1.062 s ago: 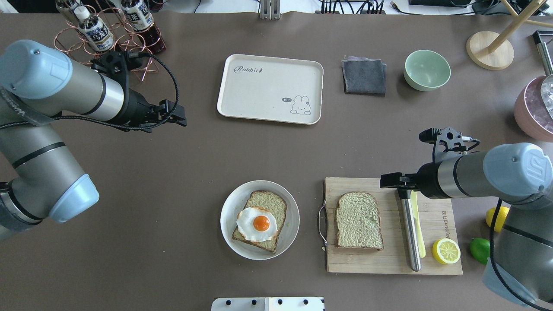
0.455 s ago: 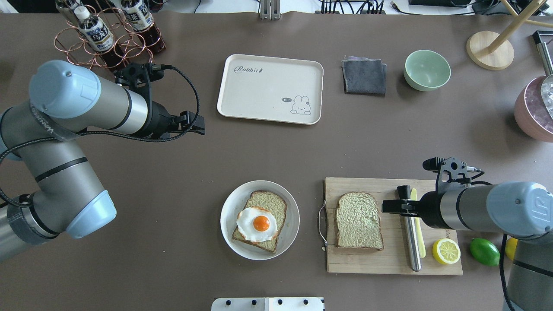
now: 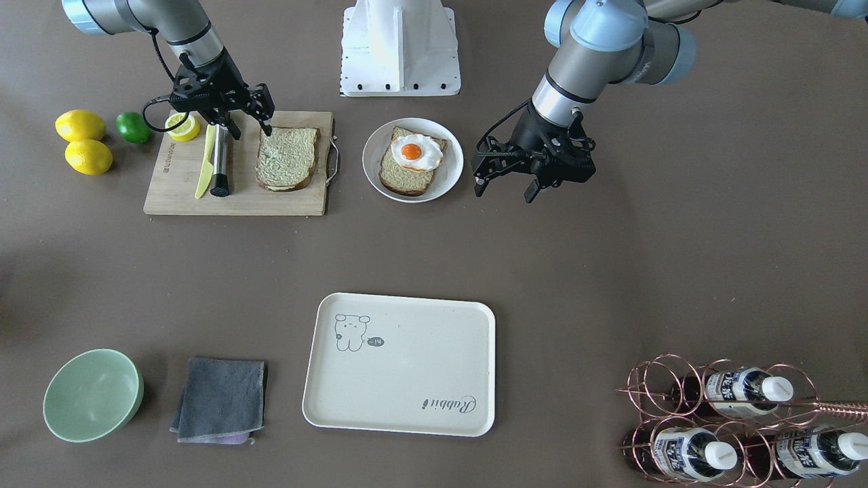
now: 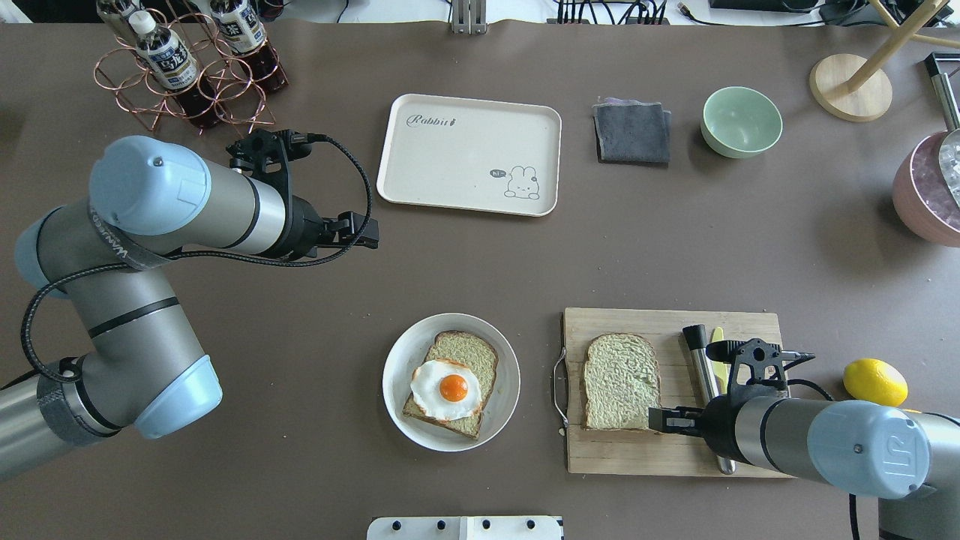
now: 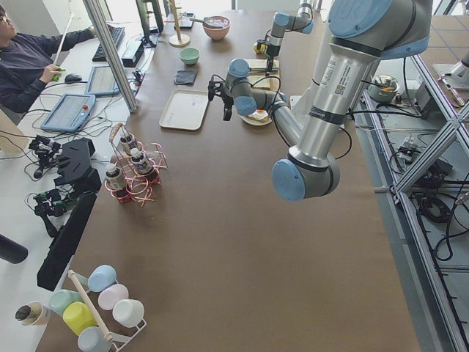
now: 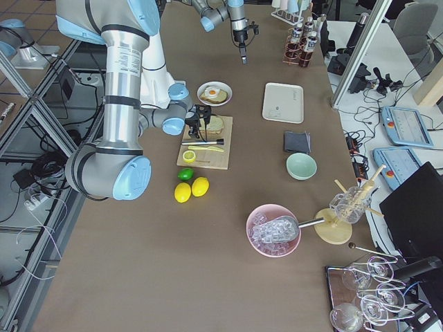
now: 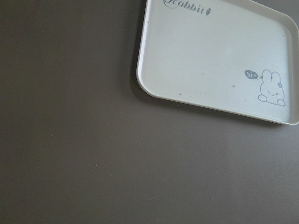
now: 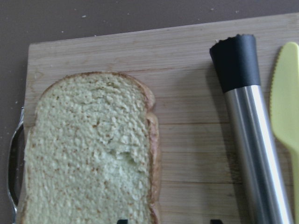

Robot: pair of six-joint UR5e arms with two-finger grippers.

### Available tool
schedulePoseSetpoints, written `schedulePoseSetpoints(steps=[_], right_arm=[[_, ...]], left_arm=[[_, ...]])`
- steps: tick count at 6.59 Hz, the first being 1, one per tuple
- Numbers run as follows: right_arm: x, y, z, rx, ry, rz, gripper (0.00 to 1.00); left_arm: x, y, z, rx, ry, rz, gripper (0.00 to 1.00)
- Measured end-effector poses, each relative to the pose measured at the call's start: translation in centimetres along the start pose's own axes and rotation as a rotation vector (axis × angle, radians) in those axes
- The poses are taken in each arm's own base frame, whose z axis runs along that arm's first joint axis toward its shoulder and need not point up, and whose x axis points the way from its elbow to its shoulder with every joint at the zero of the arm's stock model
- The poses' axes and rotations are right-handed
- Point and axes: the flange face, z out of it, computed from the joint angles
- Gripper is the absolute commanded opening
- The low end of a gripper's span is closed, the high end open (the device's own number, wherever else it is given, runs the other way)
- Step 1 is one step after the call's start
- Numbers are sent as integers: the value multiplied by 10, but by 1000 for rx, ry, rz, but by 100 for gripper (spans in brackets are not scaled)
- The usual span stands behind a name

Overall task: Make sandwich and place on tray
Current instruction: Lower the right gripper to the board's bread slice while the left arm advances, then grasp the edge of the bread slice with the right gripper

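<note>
One bread slice [image 4: 622, 382] lies on the wooden cutting board [image 4: 675, 450]. A second slice [image 4: 469, 352] with a fried egg [image 4: 446, 388] on top lies on the round white plate [image 4: 397, 375]. The cream tray [image 4: 469, 154] is empty at the far middle; it also shows in the left wrist view [image 7: 215, 56]. My right gripper [image 4: 660, 420] is closing and empty, over the near right corner of the board's slice [image 8: 88, 154]. My left gripper [image 3: 505, 186] is open and empty, above the table between tray and plate.
A steel-handled tool [image 4: 705, 375] and a yellow knife [image 3: 203, 163] lie on the board beside a lemon half [image 3: 182, 125]. A lemon [image 4: 874, 381], grey cloth [image 4: 632, 133], green bowl [image 4: 741, 121], bottle rack [image 4: 187, 67] and pink ice bowl [image 4: 930, 187] stand around.
My left gripper has moved right, toward the table's middle. My right gripper has moved nearer along the board, to the slice's near right corner. The left stays open; the right is closing.
</note>
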Motion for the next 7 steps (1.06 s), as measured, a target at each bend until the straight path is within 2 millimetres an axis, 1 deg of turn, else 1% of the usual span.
schedulePoseSetpoints(steps=[1, 2, 3, 4, 5, 6, 7], right_arm=[[-15, 1, 3, 0, 4, -2, 57], [-27, 0, 6, 1, 14, -3, 57], [-31, -1, 8, 4, 25, -4, 57], [-30, -1, 9, 8, 34, -4, 52], [-27, -1, 10, 9, 39, -4, 17], [-25, -1, 10, 9, 42, -4, 0], [-26, -1, 9, 9, 38, -5, 0]], left_arm=[[0, 0, 0, 0, -1, 0, 98], [0, 0, 0, 0, -1, 0, 98], [0, 0, 0, 0, -1, 0, 98], [0, 0, 1, -1, -1, 0, 98], [0, 0, 1, -1, -2, 0, 98], [0, 0, 1, -1, -2, 0, 98], [0, 0, 1, -1, -2, 0, 98]])
